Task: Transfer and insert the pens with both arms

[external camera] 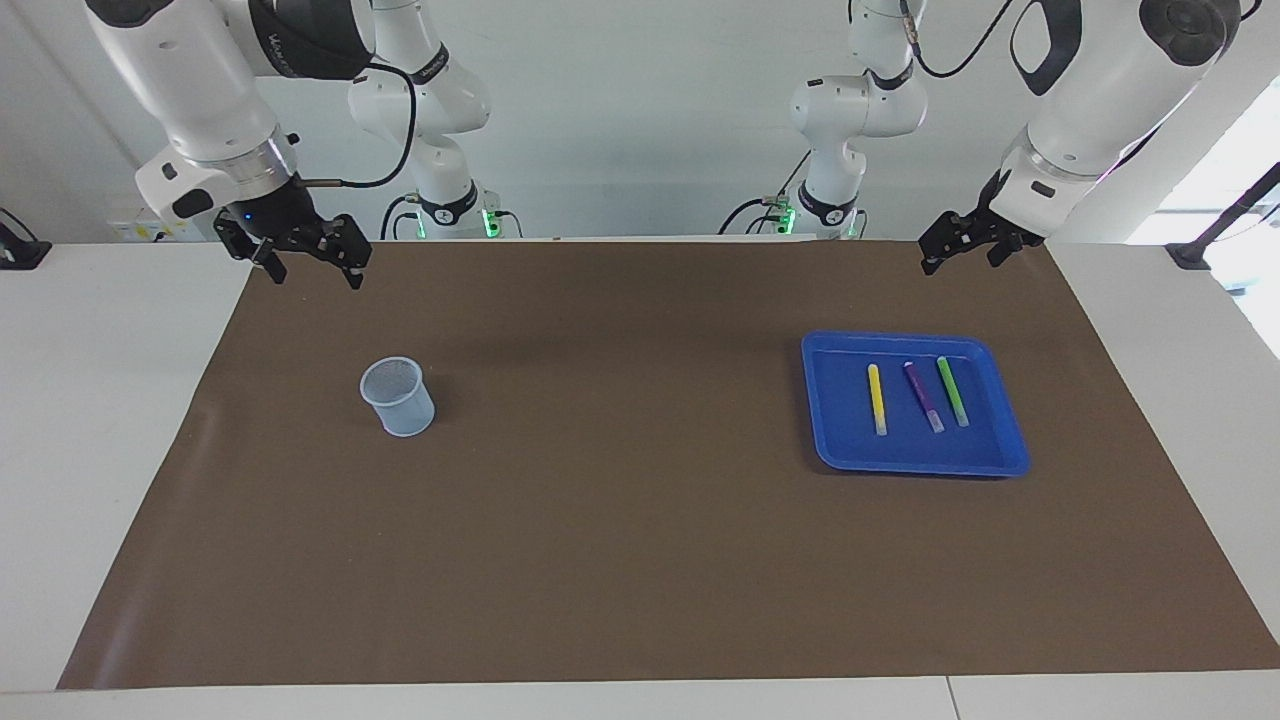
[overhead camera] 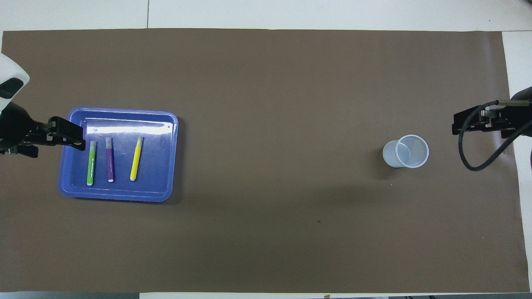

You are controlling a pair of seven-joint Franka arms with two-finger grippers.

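Facing view shows me both arms in part; overhead shows only gripper tips. Right gripper (external camera: 308,256) hangs wide open, empty, above the mat's edge near the mesh pen cup (external camera: 398,396). Blue tray (external camera: 826,420) holds yellow pen (external camera: 876,398), purple pen (external camera: 923,396), green pen (external camera: 952,391), side by side. Left gripper (external camera: 962,252) empty, raised; wide open.

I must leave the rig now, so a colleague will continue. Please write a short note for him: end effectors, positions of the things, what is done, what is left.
Left end effector: holds nothing, raised over the mat's left end, near the blue tray.
Right end effector: open, empty, raised at its own end, waiting.
Yellow pen, purple pen and green pen lie side by side in the tray, apart from each other.
Mesh pen cup stands upright, empty, toward the right arm's end.
Done: nothing yet.
Left: all three pens to transfer and insert.
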